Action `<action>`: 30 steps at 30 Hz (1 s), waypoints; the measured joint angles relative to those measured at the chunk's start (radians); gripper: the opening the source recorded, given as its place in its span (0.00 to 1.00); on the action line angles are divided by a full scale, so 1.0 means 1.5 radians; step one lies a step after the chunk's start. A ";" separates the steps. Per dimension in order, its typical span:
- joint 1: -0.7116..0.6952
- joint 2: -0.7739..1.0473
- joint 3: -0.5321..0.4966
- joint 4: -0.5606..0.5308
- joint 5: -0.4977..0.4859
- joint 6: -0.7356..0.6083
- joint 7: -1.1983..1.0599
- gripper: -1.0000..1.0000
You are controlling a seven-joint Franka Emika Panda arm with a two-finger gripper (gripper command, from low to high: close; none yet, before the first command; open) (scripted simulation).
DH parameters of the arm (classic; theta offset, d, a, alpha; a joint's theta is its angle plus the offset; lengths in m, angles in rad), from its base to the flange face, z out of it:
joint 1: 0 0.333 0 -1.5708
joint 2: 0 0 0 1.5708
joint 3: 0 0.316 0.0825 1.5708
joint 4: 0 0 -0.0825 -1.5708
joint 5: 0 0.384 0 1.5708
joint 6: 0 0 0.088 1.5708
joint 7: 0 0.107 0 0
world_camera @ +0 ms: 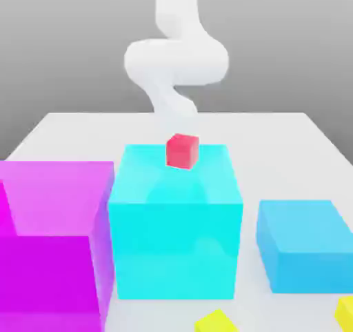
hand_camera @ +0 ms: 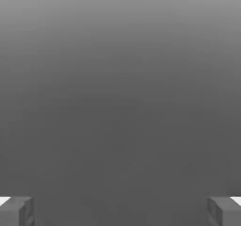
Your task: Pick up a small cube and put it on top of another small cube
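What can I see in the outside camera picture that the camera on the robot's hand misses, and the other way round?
The exterior view alone shows the table, a magenta block, a cyan block with a small red cube on top, a blue block, two small yellow cubes at the near edge, and the white arm. The hand view alone shows the gripper, its fingers wide apart with nothing between. Both share a plain grey background.

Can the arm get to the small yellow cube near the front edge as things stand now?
Probably yes, but not directly. The big cyan block stands between the arm and the yellow cube, so it must come from above. The gripper is open with nothing between its fingers.
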 joint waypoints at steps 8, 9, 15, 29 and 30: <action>-0.026 0.195 0.106 0.025 -0.064 0.035 0.104 0.50; -0.028 0.220 0.118 0.028 -0.074 0.039 0.118 0.50; -0.024 0.366 0.176 0.047 -0.140 0.062 0.207 0.50; 0.078 0.691 0.213 0.087 -0.222 0.130 0.367 0.50; 0.086 0.712 0.216 0.090 -0.220 0.137 0.374 0.50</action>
